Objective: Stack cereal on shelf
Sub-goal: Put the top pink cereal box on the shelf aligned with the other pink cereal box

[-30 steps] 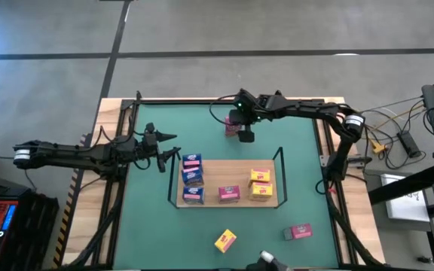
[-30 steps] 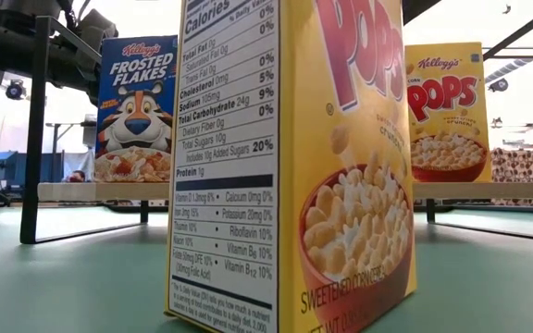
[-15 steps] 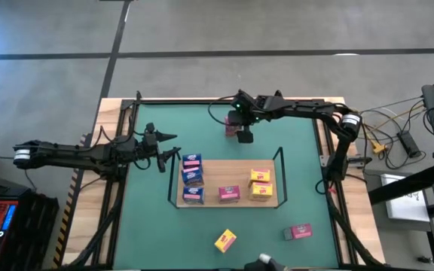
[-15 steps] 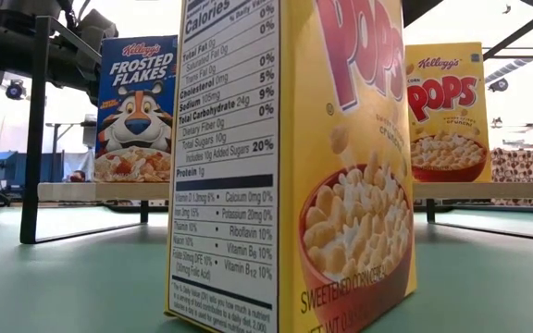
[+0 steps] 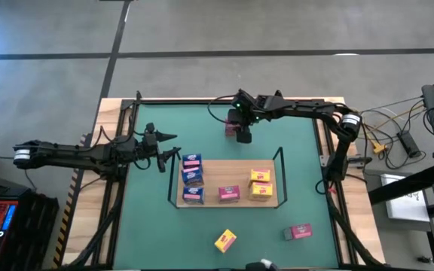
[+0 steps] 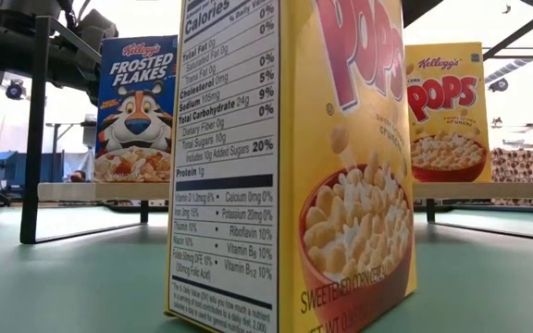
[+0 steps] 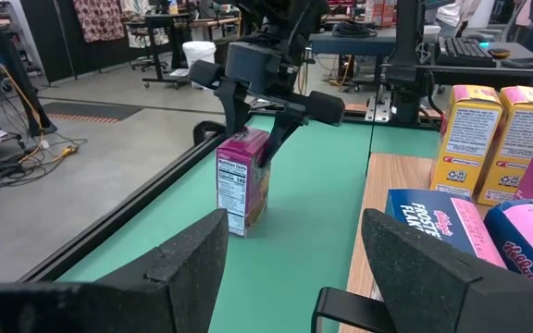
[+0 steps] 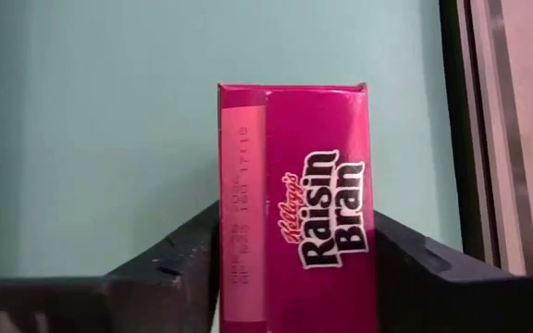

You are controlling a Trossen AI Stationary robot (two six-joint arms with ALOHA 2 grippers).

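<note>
A pink cereal box (image 5: pixel 233 128) stands upright on the green table beyond the shelf (image 5: pixel 228 169), a light-wood board with black rails. My right gripper (image 5: pixel 242 134) is shut on this box (image 8: pixel 294 185). On the shelf stand blue boxes (image 5: pixel 193 177), a pink box (image 5: pixel 228 193) and yellow boxes (image 5: pixel 261 184). A yellow box (image 5: pixel 225 240) and a pink box (image 5: pixel 300 231) sit on the table near its front edge. My left gripper (image 5: pixel 164 156) hovers open just left of the shelf, holding nothing. My right gripper pinches the pink box between its two fingers (image 8: pixel 183 254), one on each of two opposite sides. The hold is at the box's top end (image 7: pixel 259 141). The fingers slant down from the table's far right. The box stands upright, its bottom on the table.
In the low view the loose yellow box (image 6: pixel 285 166) fills the foreground, with a blue box (image 6: pixel 135 109) and a yellow box (image 6: pixel 447 111) on the shelf behind it. Open green table lies between the held box and the shelf's far edge. Black frame rails run along the table's sides.
My right gripper's fingers have closed in on the pink box at the far side of the table. The box stands where it was.
</note>
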